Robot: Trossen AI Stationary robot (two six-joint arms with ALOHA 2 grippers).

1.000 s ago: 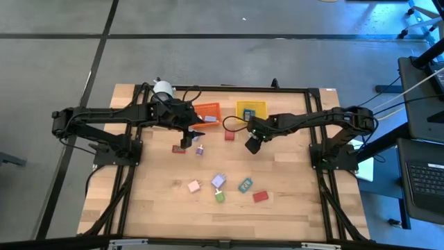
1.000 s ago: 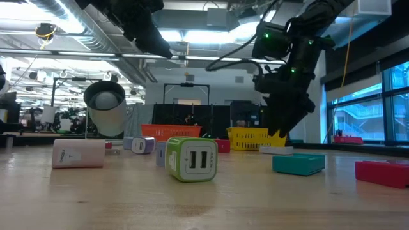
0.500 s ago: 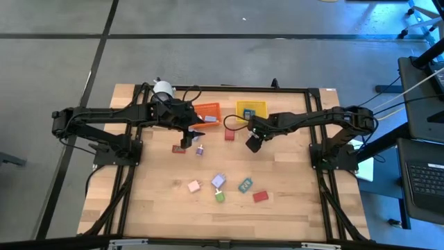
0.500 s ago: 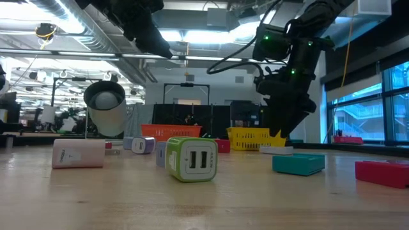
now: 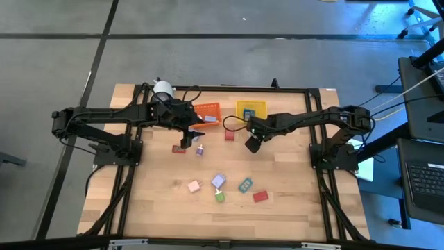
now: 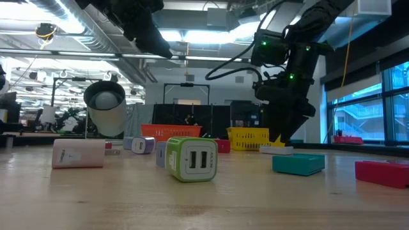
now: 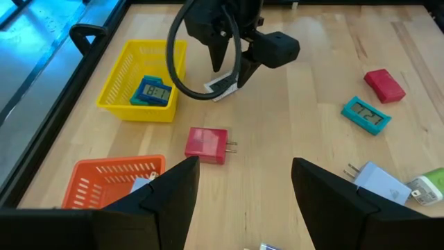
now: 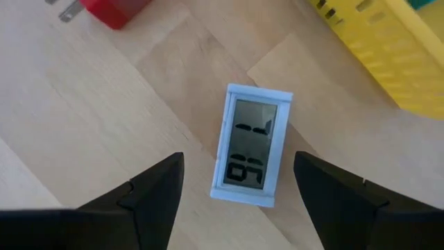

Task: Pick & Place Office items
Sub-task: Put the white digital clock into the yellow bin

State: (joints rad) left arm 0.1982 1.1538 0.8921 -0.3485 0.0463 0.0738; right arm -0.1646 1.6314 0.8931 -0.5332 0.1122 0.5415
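Wood bench (image 5: 159, 208) in a workshop; near edge holds scattered items, farther back the right pincer (image 8: 239, 208) hangs spread over a pale blue clock (image 8: 251, 144) lying flat beside the yellow bin (image 5: 250, 109). Likely light, rigid, slick plastic; grip its long sides. Right arm has sunk slightly; left pincer (image 7: 243, 187) spread, unmoved.

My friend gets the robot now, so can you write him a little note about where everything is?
Right pincer: open, hovering above the white clock near the yellow bin.
Left pincer: open, empty, raised near the orange bin.
Done: a blue clock lies in the yellow bin; one pale item sits in the orange bin.
Left: red plug, teal clock, red block, green charger and others on the table.
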